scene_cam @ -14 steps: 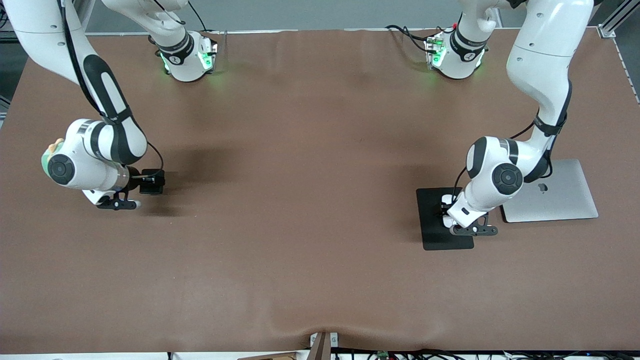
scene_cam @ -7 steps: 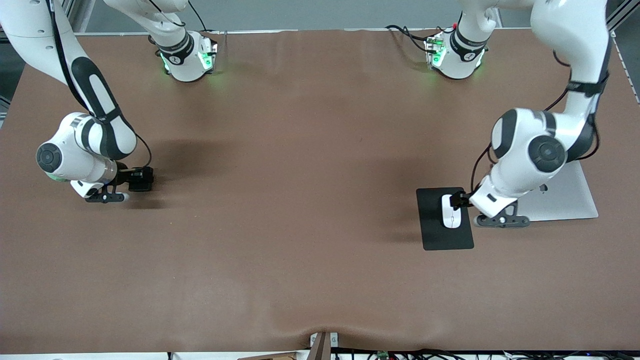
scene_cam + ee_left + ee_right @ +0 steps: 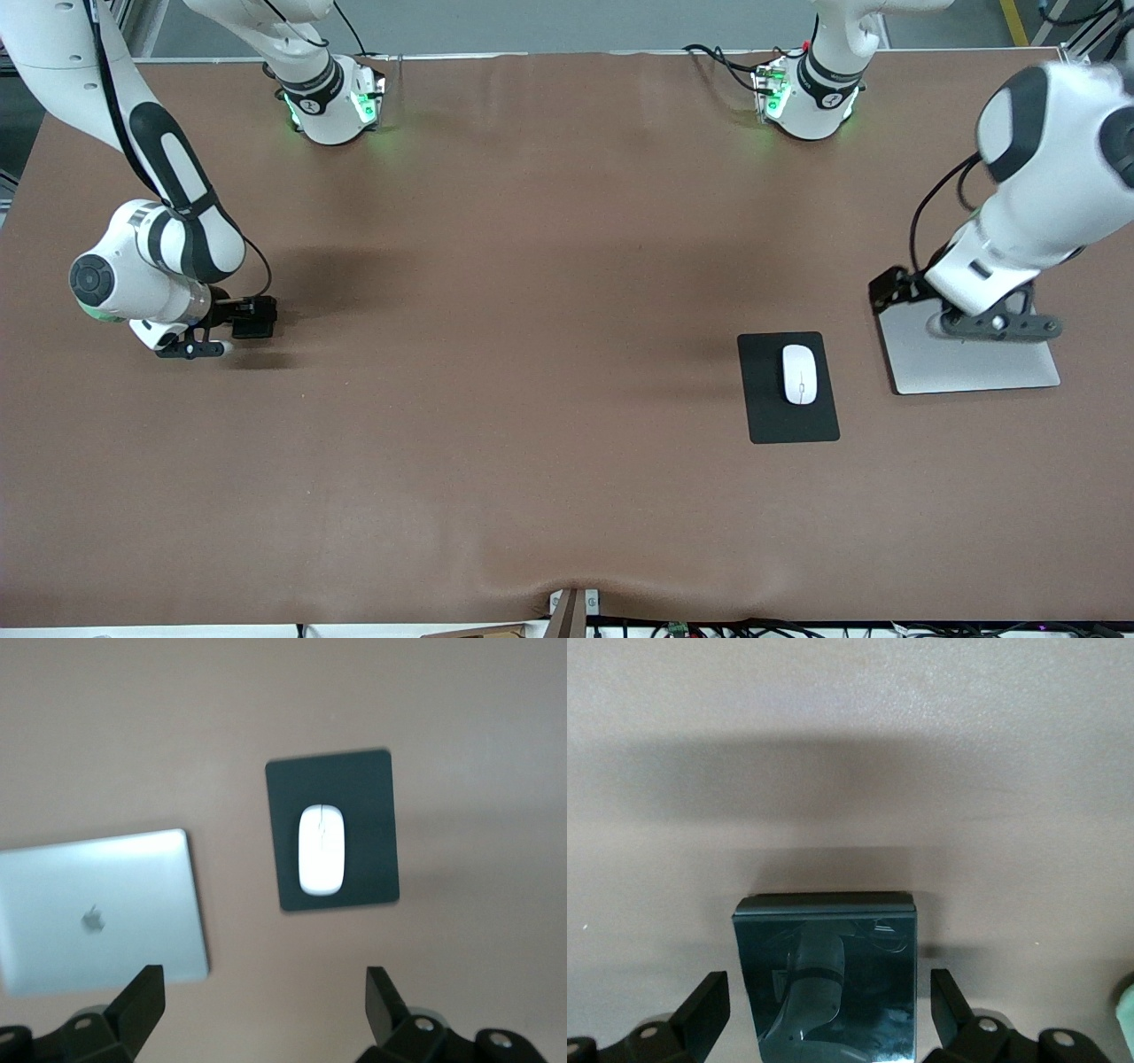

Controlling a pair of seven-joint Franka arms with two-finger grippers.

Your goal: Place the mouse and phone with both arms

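Observation:
The white mouse (image 3: 799,374) (image 3: 321,849) lies on the black mat (image 3: 766,399) (image 3: 363,788) with nothing touching it. My left gripper (image 3: 992,326) (image 3: 263,992) hangs open and empty over the silver laptop. The black phone (image 3: 824,974) lies flat on the table toward the right arm's end, its glossy face mirroring the arm. My right gripper (image 3: 190,348) (image 3: 828,988) is low over it and open, one finger on each side with a gap to the phone. In the front view the right hand hides only part of the phone.
A shut silver laptop (image 3: 974,368) (image 3: 97,904) lies beside the mat toward the left arm's end of the table. Brown cloth covers the table (image 3: 532,354). The two green-lit bases (image 3: 332,106) (image 3: 802,97) stand along the edge farthest from the front camera.
My left gripper has risen off the mat and swung over the laptop, uncovering the mouse. The right arm shifted slightly toward its end of the table, then stayed low.

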